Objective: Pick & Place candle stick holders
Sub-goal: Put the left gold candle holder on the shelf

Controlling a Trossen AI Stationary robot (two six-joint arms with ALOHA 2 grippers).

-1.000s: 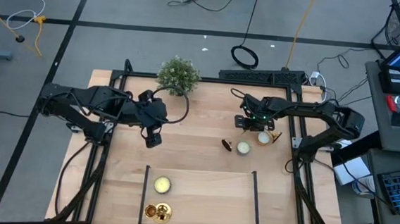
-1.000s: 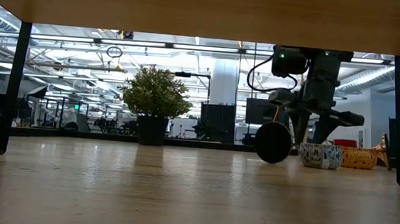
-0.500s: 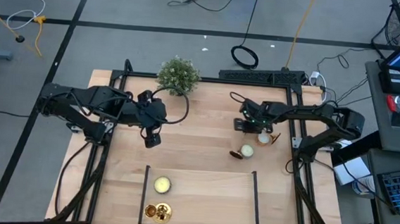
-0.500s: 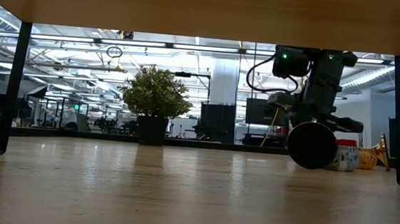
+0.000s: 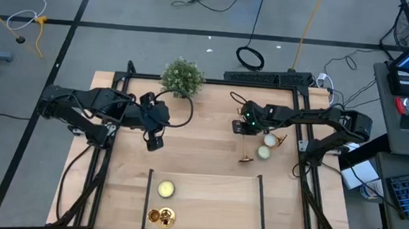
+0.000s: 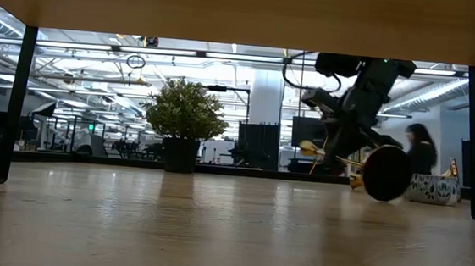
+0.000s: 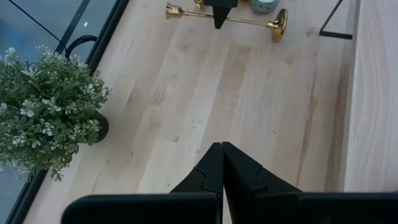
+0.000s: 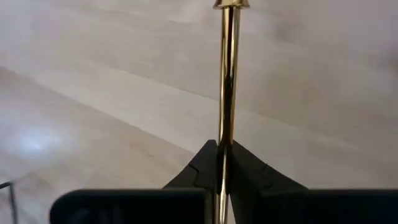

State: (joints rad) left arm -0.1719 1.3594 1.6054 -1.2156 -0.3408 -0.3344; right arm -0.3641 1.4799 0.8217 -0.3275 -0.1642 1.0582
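Right gripper (image 8: 222, 155) was clamped on candle stick holder (image 8: 227, 68) mid-stem, long axis running straight out ahead; left gripper (image 7: 222, 163) sat closed, well apart.

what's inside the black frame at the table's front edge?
Inside the black frame: one gold candlestick holder at its left front corner and a pale round candle just behind it, both on bare wood. Nothing covers them; whether they touch can't be told.

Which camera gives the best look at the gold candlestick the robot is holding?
The left wrist view: the held candlestick shows full length, stem and base, with the right gripper shut on its stem. The right wrist view shows only the stem. The high view shows it small; the low view sees it partly behind the arm.
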